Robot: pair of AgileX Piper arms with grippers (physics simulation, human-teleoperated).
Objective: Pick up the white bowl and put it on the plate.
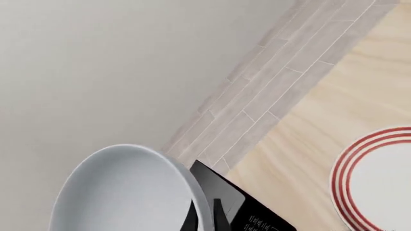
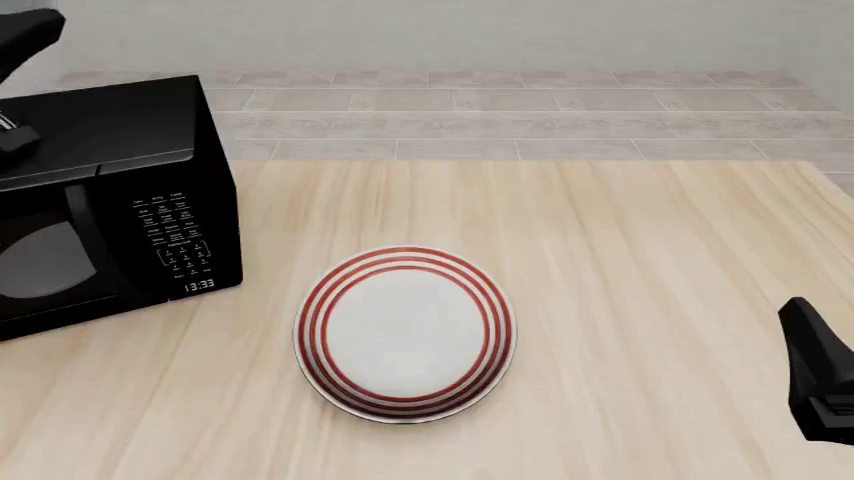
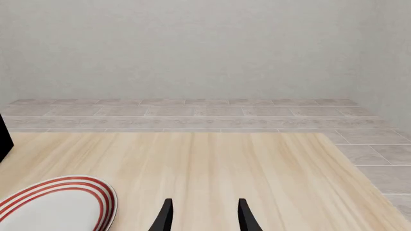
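Surface: pale wood-grain table, planks running near to far.
Centre, toward the near edge: round flat white plate with three red rings at its rim, lying flat on the wood.
Left: boxy black microwave oven with a keypad and lit clock, standing near the plate, apart from it.
Beyond the far edge: grey tiled floor.

White bowl: plain glossy white; plate: white with three red concentric rings; microwave: black; table: light wood grain.
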